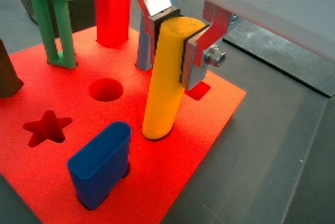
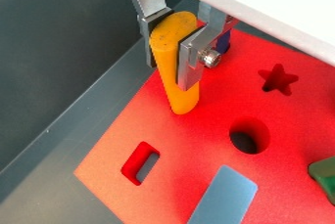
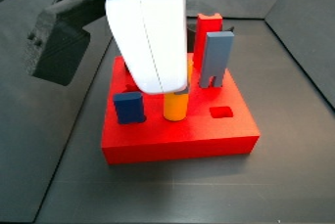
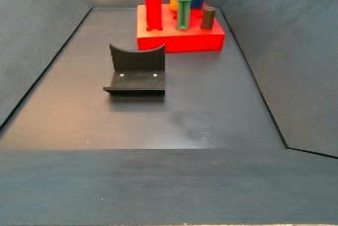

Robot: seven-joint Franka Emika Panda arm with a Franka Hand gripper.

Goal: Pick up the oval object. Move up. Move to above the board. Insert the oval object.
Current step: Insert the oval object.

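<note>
The oval object is a yellow-orange peg (image 1: pixel 164 96), upright over the red board (image 1: pixel 197 159). My gripper (image 1: pixel 170 64) is shut on its upper part, one silver finger on each side; both wrist views show this (image 2: pixel 173 67). The peg's (image 2: pixel 181 93) lower end is at the board's (image 2: pixel 157 130) top face near one edge. I cannot tell how deep it sits. In a side view the peg (image 3: pixel 175 106) stands on the board (image 3: pixel 183 140) below the white arm (image 3: pixel 147 32). The arm does not show in the far side view, where the board (image 4: pixel 185 40) is small.
On the board stand a blue block (image 1: pixel 101 164), a green piece (image 1: pixel 53 18) and a red peg (image 1: pixel 114 8). Open star (image 1: pixel 47 127), round (image 1: pixel 105 91) and rectangular (image 2: pixel 140 161) holes show. The fixture (image 4: pixel 136 70) stands on the dark floor. Grey bin walls surround it.
</note>
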